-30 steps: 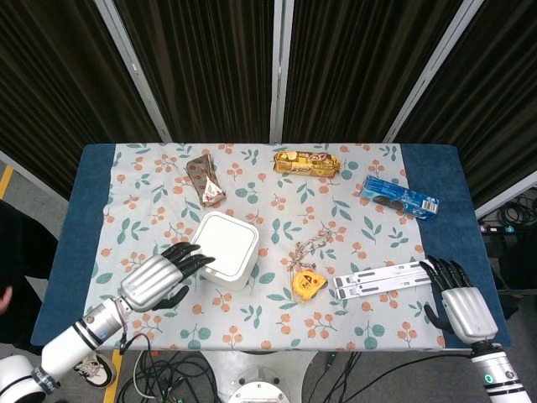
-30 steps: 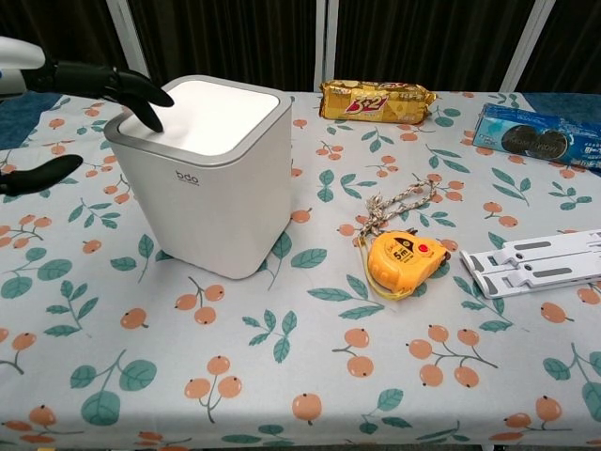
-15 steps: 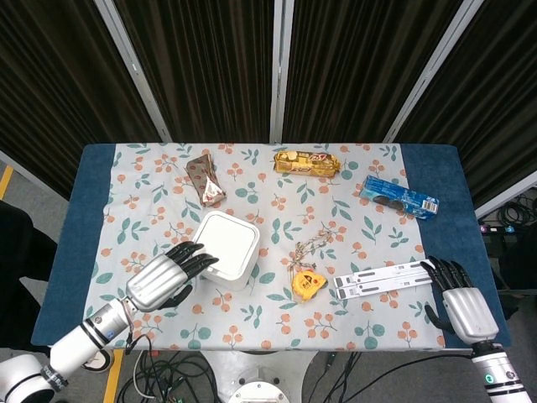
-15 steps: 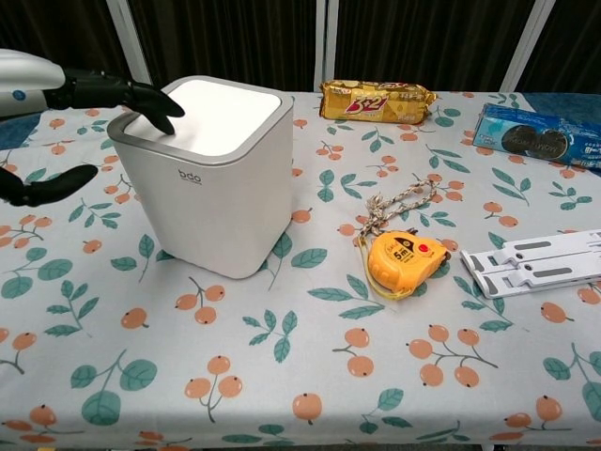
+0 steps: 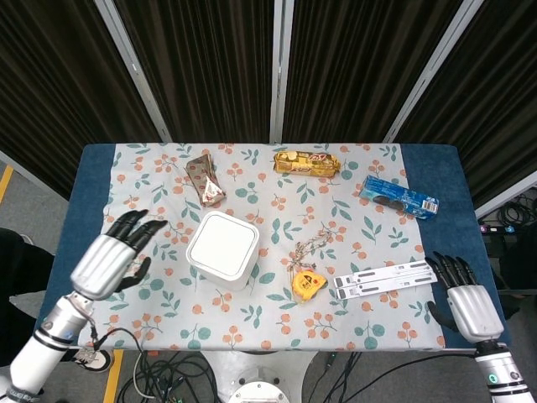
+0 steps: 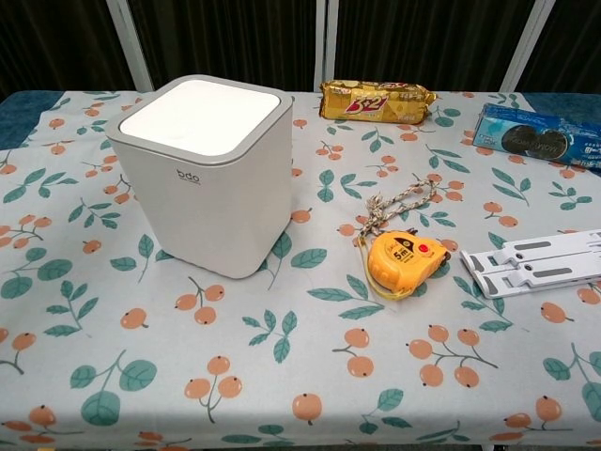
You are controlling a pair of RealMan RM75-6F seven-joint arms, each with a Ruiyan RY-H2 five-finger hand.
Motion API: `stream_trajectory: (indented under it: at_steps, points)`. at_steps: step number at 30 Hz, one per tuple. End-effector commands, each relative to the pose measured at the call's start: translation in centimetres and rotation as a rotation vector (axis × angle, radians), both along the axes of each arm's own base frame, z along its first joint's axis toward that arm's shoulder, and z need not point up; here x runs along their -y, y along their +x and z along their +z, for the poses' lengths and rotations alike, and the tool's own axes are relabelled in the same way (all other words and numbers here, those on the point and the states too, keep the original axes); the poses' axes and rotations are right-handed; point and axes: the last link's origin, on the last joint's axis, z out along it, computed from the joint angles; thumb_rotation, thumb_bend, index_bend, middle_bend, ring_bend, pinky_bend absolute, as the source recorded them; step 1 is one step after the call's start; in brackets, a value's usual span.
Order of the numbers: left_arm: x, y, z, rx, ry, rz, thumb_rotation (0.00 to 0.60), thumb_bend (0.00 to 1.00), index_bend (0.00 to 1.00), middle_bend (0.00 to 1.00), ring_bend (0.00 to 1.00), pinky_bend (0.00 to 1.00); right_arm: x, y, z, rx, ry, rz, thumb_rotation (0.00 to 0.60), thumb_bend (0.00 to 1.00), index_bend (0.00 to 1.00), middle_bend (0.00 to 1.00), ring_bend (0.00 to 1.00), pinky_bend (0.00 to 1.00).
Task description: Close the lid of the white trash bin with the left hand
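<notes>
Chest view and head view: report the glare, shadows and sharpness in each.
Chest view: sharp throughout; the white trash bin has a bright, nearly washed-out lid and casts only a soft shadow at its base; mild sheen on the yellow tape measure. Head view: even light, dark curtains behind, slight softness on the left hand.

Both feeds look bright and evenly lit on my end, light seems to come from overhead. Shadows are soft and short: the white trash bin (image 6: 202, 174) drops a faint one on the cloth at its base, same under the tape measure (image 6: 406, 258). The bin's lid (image 6: 202, 111) is nearly blown out in the chest view. Bit of shine on the gold snack wrapper (image 6: 378, 100). The curtains behind the desk (image 5: 88, 180) go almost black. Focus is sharp, with slight motion blur on my left hand in the head view. The head view's upper edges splay outward slightly.
</notes>
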Motion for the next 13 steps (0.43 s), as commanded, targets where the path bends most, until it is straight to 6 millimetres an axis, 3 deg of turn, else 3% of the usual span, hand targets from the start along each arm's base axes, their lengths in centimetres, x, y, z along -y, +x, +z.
stream_trajectory:
  at_steps: [1,6,13]
  points:
    - [2.0,-4.4,1.2,-0.046,0.153,0.137,0.6,0.5,0.1,0.18,0.03,0.11,0.0,0.0,0.8,-0.006,-0.03,0.001,0.6,0.3,0.0,0.0,0.0,0.0]
    - [5.5,-8.6,1.2,-0.079,0.228,0.248,0.6,0.41,0.1,0.17,0.03,0.11,-0.1,-0.1,1.7,-0.008,-0.067,-0.002,0.6,0.3,0.0,0.0,0.0,0.0]
    - [7.2,-11.4,1.2,-0.104,0.233,0.338,0.6,0.27,0.1,0.17,0.03,0.11,-0.8,-0.3,0.4,-0.021,-0.027,-0.01,0.6,0.3,0.0,0.0,0.0,0.0]
